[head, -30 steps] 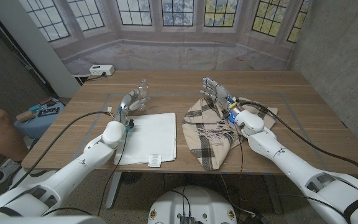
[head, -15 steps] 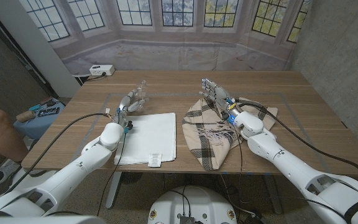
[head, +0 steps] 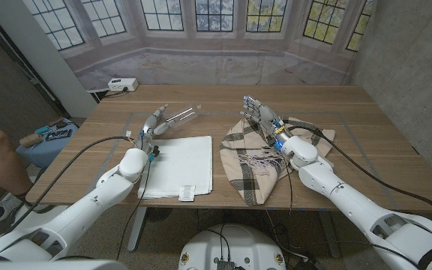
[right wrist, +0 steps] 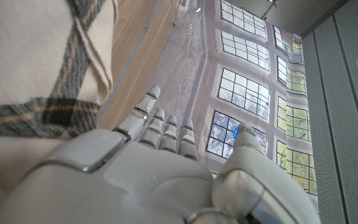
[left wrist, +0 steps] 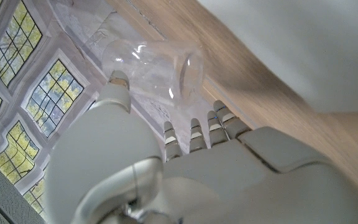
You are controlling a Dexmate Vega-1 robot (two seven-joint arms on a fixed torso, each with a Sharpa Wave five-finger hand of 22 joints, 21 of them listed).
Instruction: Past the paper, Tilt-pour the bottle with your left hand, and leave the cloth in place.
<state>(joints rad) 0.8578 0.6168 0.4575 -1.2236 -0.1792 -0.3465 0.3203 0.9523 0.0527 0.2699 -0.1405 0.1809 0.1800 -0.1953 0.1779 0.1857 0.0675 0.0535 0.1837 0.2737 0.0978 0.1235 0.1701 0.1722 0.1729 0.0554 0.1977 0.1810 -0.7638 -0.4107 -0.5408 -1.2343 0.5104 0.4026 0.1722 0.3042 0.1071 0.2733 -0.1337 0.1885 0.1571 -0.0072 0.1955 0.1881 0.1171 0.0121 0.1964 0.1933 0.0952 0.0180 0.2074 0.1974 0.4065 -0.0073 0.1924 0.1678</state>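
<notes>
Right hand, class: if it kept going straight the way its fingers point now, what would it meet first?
The right hand stands over the plaid cloth, fingers aimed toward the table's far edge. Bare wood lies ahead, then the window backdrop. The way looks free, though depth is hard to judge.

Obstacles: paper (head: 179,165) near-left, plaid cloth (head: 255,154) centre-right, tilted bottle (head: 180,115) beyond the paper. Bare table (head: 223,101) lay along the far edge.
</notes>
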